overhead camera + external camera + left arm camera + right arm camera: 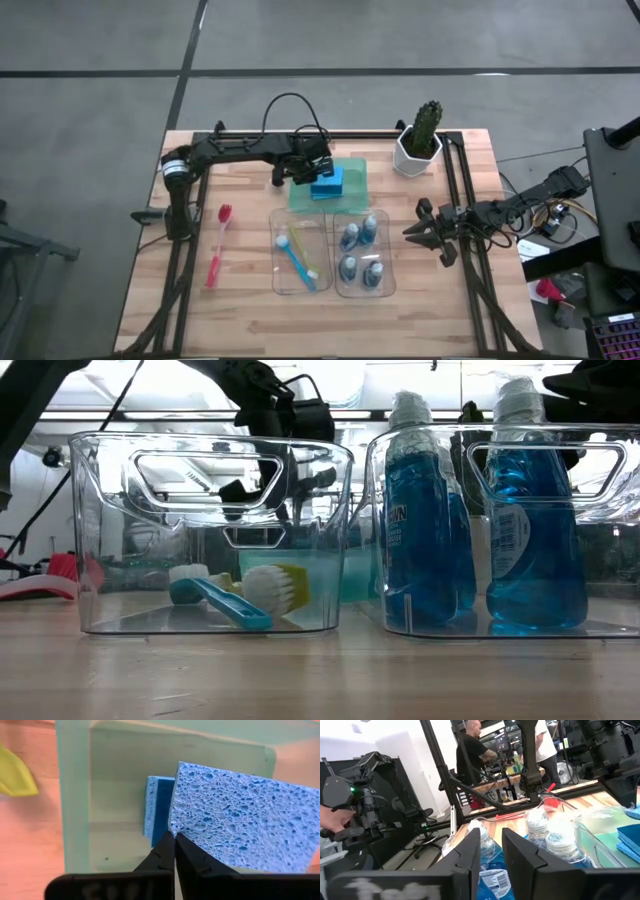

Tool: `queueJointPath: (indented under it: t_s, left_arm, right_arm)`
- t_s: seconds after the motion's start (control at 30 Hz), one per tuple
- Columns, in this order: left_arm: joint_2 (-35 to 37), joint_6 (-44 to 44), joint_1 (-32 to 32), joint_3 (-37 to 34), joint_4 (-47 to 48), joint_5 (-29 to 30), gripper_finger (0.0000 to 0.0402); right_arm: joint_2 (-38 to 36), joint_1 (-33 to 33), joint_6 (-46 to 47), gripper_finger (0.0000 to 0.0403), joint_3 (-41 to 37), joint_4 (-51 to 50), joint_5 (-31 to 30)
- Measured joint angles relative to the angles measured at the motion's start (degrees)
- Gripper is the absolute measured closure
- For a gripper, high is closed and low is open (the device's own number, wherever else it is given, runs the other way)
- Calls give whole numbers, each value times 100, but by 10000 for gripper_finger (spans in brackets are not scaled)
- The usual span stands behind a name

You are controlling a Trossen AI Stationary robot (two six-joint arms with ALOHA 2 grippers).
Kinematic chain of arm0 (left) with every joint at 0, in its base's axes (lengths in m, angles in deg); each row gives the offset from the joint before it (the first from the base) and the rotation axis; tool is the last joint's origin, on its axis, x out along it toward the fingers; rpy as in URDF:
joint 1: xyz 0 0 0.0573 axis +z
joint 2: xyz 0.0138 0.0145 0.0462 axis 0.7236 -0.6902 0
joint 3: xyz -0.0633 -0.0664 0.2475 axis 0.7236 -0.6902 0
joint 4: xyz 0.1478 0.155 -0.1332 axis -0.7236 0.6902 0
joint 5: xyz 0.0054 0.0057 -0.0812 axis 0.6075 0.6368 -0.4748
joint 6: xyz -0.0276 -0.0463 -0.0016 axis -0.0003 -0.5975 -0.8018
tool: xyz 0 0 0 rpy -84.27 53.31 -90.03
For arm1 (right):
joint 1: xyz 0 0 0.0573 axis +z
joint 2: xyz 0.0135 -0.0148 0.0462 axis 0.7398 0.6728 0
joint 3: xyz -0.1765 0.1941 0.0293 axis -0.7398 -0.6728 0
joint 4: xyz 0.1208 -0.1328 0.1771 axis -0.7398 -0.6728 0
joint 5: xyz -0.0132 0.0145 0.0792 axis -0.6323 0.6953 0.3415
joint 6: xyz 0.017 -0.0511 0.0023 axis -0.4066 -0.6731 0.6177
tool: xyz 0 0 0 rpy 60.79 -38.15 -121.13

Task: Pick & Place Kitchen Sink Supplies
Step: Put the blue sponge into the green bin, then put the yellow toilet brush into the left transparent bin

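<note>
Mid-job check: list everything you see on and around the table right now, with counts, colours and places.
Bottles: four, clear with blue liquid, in the right clear bin.
Brushes in the left clear bin: a blue one and a yellow-green one.
Red-pink brush: one, on bare wood left of the bins.
Sponges: three, blue, at the green tray; two lie in it, one is pinched by the left hand.
Cactus: one, green, in a white pot at the far right corner.
People: two, in the room beyond the table, in the right wrist view.
Left hand: shut on a sponge, over the tray.
Right hand: right of the bottle bin, empty, fingers slightly apart.
</note>
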Motion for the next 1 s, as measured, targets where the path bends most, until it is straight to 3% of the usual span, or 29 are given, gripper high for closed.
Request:
queueJointPath:
  t_s: [0.43,0.7,1.0]
  left_arm:
    - [-38,31,7,-13,7,-37,320]
    - [356,367,-24,-13,26,-111,296]
    - [1104,832,-131,-13,1143,704,291]
  right_arm:
    - [0,2,-2,324,0,0,0]
    - [-2,0,-2,316,0,-2,0]
    - [0,0,1,332,0,0,0]
